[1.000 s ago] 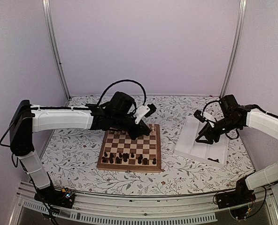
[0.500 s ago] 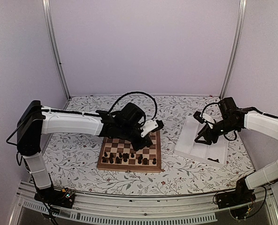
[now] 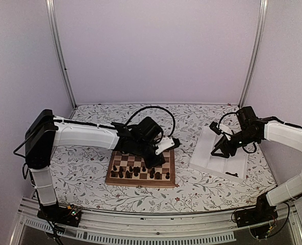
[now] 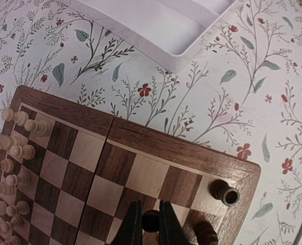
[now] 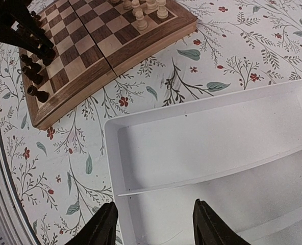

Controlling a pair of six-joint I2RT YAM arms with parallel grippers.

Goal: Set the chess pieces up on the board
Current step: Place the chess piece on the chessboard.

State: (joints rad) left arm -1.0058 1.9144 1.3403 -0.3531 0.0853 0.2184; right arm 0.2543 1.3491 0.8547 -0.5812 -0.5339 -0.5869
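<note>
Because the near edge of the square wooden chessboard (image 3: 141,182) with its dark brown and light tan squares is where the dark side lines up, the left gripper (image 4: 151,224) hangs low there. Its jaws are pinched tight on one small, nearly black wooden chess piece (image 4: 151,219), probably to stand it on a square. Just beside it, in the board's near right corner, stands a dark rook-like chessman (image 4: 225,193). The other dark chessmen (image 3: 133,172) crowd that same edge, and the pale cream wooden chessmen (image 4: 13,148) fill the far one. Right of the board and well apart from it, the right gripper (image 5: 153,224) hovers over the white ridged rectangular tray (image 5: 217,132). Its jaws are parted and empty, likely poised to fetch the next piece.
</note>
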